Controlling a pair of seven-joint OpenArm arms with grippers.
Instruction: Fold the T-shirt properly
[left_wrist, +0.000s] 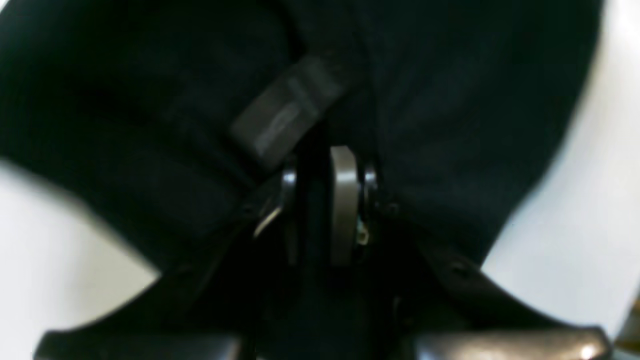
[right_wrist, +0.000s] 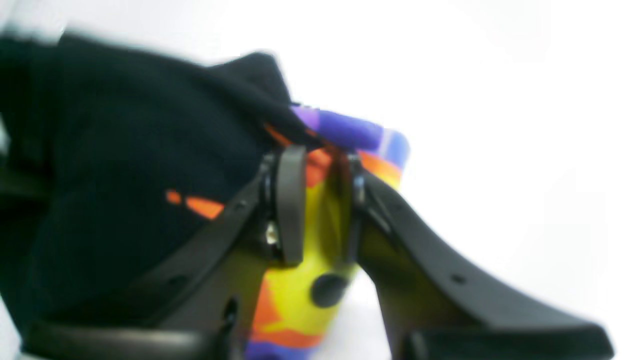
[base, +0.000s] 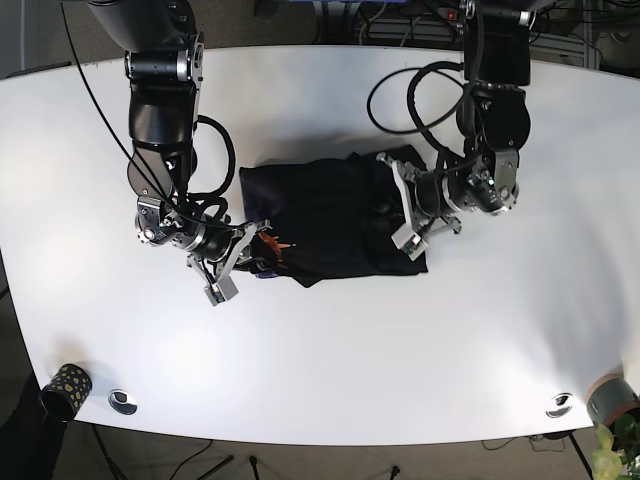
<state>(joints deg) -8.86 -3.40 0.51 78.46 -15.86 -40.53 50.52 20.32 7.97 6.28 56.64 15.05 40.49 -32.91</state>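
A black T-shirt (base: 330, 220) lies bunched in the middle of the white table (base: 320, 340). Its printed side, yellow, orange and purple (right_wrist: 320, 200), shows at the left edge. In the base view the right gripper (base: 262, 252) is at that left edge, shut on the printed fabric (right_wrist: 325, 165). At the shirt's right side the left gripper (base: 392, 215) is shut on black cloth (left_wrist: 320, 165). A grey neck label (left_wrist: 285, 110) lies just beyond the left gripper's fingertips.
Black cables (base: 215, 170) loop beside both arms over the table. A patterned cup (base: 68, 382) and a small round metal fitting (base: 122, 401) sit at the front left edge; another fitting (base: 560, 405) and a plant pot (base: 612, 400) are at the front right.
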